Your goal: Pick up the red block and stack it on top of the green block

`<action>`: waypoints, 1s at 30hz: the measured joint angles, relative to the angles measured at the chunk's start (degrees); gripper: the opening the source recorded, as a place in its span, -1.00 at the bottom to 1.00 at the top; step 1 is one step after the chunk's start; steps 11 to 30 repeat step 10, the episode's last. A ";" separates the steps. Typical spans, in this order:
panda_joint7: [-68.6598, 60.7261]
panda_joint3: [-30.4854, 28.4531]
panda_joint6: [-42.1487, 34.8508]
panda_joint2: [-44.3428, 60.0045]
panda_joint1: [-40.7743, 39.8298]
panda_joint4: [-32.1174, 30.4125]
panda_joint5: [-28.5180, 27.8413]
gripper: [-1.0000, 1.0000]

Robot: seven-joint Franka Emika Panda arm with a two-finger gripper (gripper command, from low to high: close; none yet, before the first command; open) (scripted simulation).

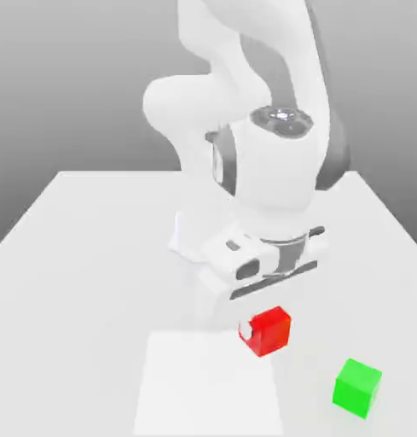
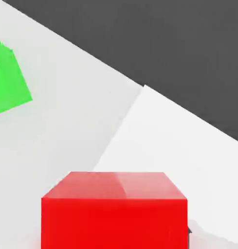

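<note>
End effector (image 1: 261,323) is gripping the red block (image 1: 269,331), closed on it above the worktop (image 1: 83,282), while stacking onto the green block (image 1: 357,387) is remaining undone.

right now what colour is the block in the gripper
Bright red: the red block, held by the gripper, clearest in the exterior view.

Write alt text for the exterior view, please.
A white robot arm's gripper holds a red block just above a white table. A green block sits on the table, apart, toward the exterior view's lower right.
</note>
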 joint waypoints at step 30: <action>7.56 1.41 5.43 11.16 4.99 5.74 -2.34 1.00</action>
